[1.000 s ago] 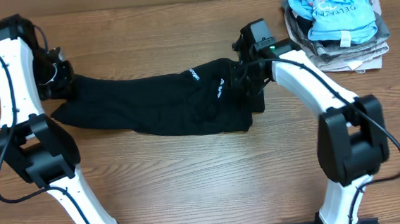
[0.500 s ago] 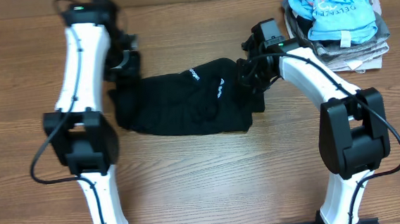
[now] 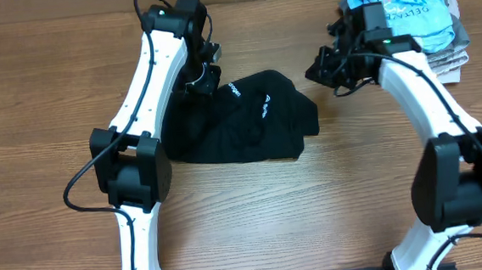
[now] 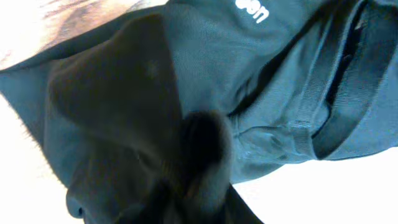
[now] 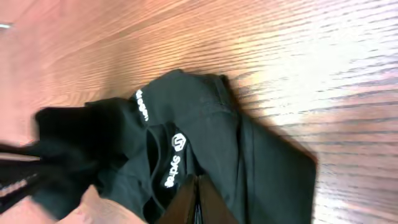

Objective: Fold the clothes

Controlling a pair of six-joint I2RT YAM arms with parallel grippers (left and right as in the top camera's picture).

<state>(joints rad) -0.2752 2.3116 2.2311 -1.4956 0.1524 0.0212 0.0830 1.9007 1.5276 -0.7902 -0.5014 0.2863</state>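
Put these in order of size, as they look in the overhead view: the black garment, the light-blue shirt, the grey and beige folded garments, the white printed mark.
1. black garment
2. light-blue shirt
3. grey and beige folded garments: only an edge shows under the shirt, so this rank is unsure
4. white printed mark

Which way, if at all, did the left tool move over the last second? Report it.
Yes. The left tool moved right, closer to the folded stack, bringing the black garment's end along.
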